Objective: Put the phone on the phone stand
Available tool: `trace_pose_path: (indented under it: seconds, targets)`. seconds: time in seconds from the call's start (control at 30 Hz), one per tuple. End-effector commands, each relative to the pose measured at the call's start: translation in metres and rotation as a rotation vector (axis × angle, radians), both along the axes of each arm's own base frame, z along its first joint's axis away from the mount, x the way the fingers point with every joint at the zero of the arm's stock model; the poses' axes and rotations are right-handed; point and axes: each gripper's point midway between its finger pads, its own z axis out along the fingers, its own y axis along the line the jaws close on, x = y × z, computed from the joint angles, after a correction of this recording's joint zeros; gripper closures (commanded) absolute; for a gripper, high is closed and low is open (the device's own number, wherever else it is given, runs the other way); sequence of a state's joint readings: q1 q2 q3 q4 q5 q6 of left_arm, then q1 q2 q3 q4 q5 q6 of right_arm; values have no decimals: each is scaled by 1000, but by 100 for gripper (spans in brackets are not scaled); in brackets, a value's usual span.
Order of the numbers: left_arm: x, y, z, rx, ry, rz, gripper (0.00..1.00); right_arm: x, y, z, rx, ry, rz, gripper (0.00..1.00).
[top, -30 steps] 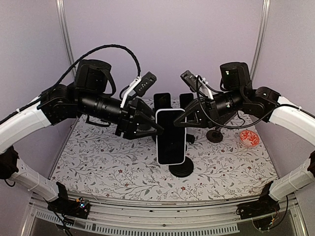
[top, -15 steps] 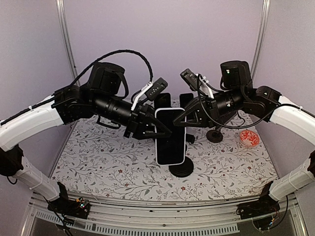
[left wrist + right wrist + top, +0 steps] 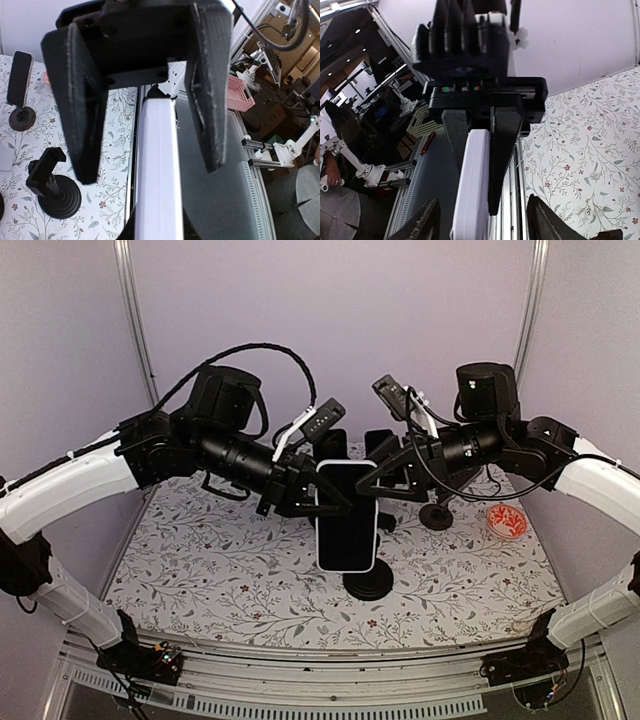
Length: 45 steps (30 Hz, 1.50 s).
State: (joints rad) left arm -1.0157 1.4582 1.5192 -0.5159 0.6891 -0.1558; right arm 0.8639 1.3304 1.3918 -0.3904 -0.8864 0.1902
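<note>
The phone [image 3: 346, 515], in a white case with a dark screen, stands upright over the black phone stand [image 3: 368, 586]. Its lower end hangs clear of the stand's dark arms [image 3: 420, 224]. My left gripper [image 3: 322, 502] reaches the phone's left edge. In the left wrist view the right gripper stands open astride the white edge [image 3: 156, 210], with tablecloth showing between one finger and the case. My right gripper [image 3: 378, 483] is at the phone's right edge. The right wrist view shows the left gripper shut on the phone [image 3: 470, 215].
Two more dark holders [image 3: 328, 445] stand behind the phone. A small round base [image 3: 436, 515] and a red-and-white dish [image 3: 507, 522] sit at the right. A spare clamp stand [image 3: 54, 185] and another phone on a stand [image 3: 19, 80] stand on the floral cloth.
My left arm has swung in to the right, bringing its jaws around the phone's left edge. The right gripper and the phone have barely moved.
</note>
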Motion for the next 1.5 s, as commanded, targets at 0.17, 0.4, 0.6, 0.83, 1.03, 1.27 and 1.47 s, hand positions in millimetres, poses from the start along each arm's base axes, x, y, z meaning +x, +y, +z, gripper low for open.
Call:
trace_pose_path:
  seconds: [0.17, 0.4, 0.6, 0.83, 1.03, 1.27, 1.47]
  targets:
    - [1, 22, 23, -81, -84, 73, 100, 55, -70, -52, -104, 80, -431, 25]
    - [12, 32, 26, -163, -103, 184, 100, 70, -112, -121, -169, 207, -576, 28]
    - [7, 30, 27, -154, -97, 142, 100, 66, -103, -150, -186, 185, -488, 25]
    - [4, 30, 26, -151, -76, 123, 100, 73, -88, -156, -153, 106, -403, 29]
    - [3, 31, 24, -152, -61, 128, 100, 74, -78, -157, -136, 99, -336, 39]
    - [3, 32, 19, -151, -55, 135, 100, 70, -74, -159, -109, 98, -294, 45]
    - [3, 31, 17, -146, -49, 129, 100, 75, -70, -157, -91, 99, -291, 49]
